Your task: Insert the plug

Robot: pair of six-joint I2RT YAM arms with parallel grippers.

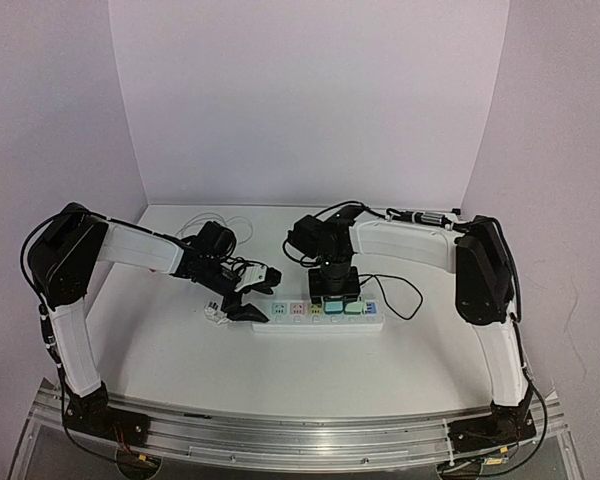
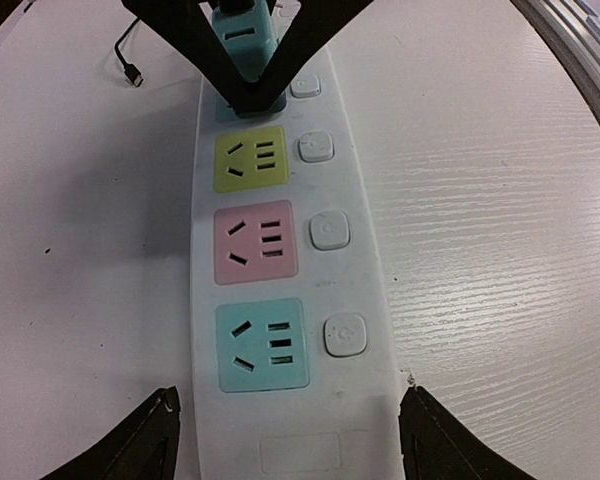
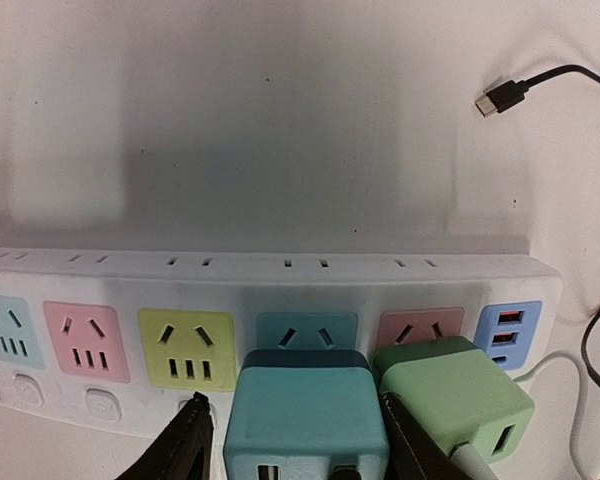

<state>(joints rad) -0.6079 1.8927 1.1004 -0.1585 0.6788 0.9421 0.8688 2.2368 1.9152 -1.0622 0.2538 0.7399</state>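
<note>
A white strip [image 2: 365,280] lies on the bench [image 1: 280,370] between the two arms, its long side parallel to the near edge. Its sockets run in a coloured row: light teal, pink, yellow [image 3: 187,348], teal, pink, and a blue USB block [image 3: 508,335] at the right end.

The right fingers [image 3: 185,445] are partly open around the teal plug [image 3: 305,415], one finger on each side of its body. The plug sits upright over the fourth socket, the teal one, and covers its lower slots, while the two angled upper slots show above it. How far its pins are in cannot be told. Just beside it on the right, a green plug [image 3: 450,395] stands in the pink socket, touching or nearly touching the teal plug.

The left fingers [image 2: 130,445] are spread wide and hold nothing. They sit low at the strip's left end, one finger on each side of it, with bare bench showing between each finger and the strip.

A black cable lies on the bench behind the strip, its loose USB-C end [image 3: 500,98] well apart from the sockets.
</note>
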